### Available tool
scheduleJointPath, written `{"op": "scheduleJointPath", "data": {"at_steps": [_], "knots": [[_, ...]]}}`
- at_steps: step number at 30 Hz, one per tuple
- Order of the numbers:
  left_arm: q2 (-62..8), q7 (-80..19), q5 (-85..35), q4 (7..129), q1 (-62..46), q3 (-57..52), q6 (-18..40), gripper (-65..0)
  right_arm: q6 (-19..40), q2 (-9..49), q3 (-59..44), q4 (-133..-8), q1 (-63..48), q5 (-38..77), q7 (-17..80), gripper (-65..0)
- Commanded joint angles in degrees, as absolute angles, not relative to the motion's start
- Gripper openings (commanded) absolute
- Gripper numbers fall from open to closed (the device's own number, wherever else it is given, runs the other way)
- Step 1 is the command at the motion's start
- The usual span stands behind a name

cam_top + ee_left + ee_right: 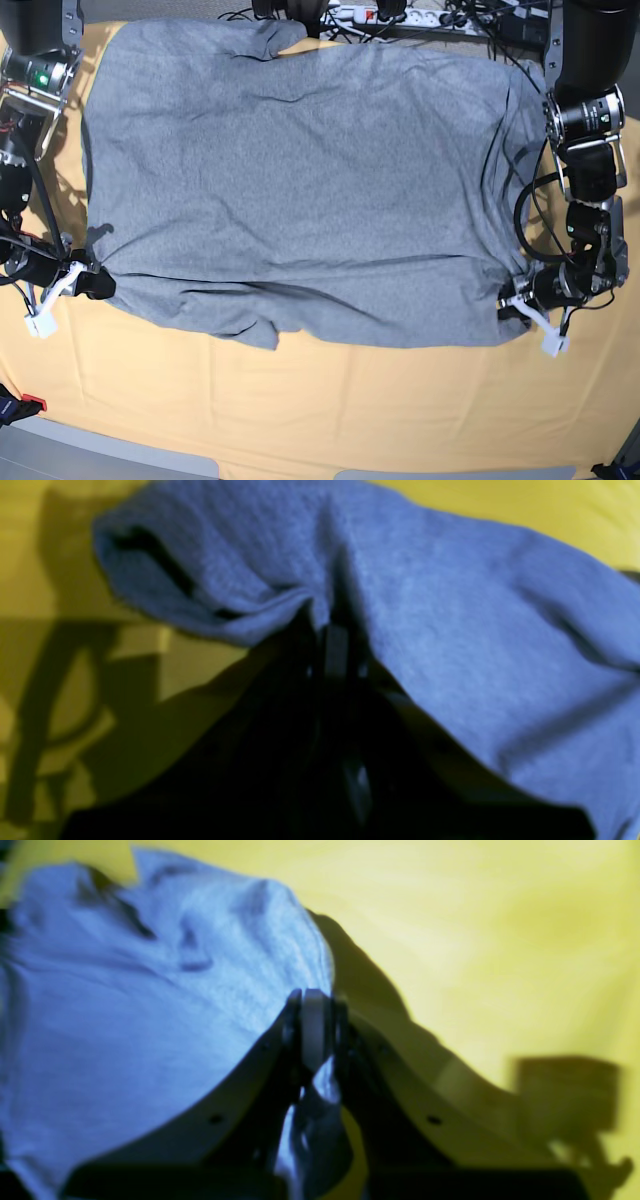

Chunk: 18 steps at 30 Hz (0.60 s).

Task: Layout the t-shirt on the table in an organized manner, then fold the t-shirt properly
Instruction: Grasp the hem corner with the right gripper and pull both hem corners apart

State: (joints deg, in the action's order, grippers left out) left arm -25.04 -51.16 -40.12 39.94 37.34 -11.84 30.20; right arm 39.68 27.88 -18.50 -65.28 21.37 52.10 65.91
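The grey t-shirt (pixel 300 190) lies spread wide over the yellow-orange table (pixel 330 400), plain side up, with creases and a folded flap along its near edge. On the right of the base view, my left gripper (pixel 510 300) is shut on the shirt's near corner. In the left wrist view its jaws (pixel 332 625) pinch a bunched fold of the shirt (pixel 450 630). On the left of the base view, my right gripper (pixel 95 285) is shut on the opposite near corner. The right wrist view shows its fingertips (pixel 315 1000) clamped on the shirt's edge (pixel 150 990), with cloth hanging between the fingers.
Cables and a power strip (pixel 400 15) run along the table's far edge, just beyond the shirt. A small red item (pixel 32 403) sits at the front left corner. Bare tablecloth (pixel 420 410) stretches from the shirt to the front edge.
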Motion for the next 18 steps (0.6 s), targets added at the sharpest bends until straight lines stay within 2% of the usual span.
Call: {"op": "scheduleJointPath", "data": {"at_steps": [1,7,12,18], "knots": [[-25.9,-50.0,-41.9,40.9,40.6,-12.0,31.1,-65.0,40.0,29.2,-18.8,-66.2,23.8,51.3,62.5,-65.0],[-25.7,-49.8,-42.5,40.9,47.3,-12.0,33.5,-65.0,40.0,30.2,-18.8,-66.2,27.5,41.5,56.1,-65.0],[-25.5,-48.7,-42.5,40.9,53.4,-12.0,33.6,-65.0,40.0,31.5,-18.7,-66.2,29.5,40.1,54.6,-65.0],[-23.0,-47.6,-41.8,40.9,58.0,-12.0,36.5,-65.0,40.0,32.1,-18.7,-66.2,30.5,40.0,54.1,-65.0]]}}
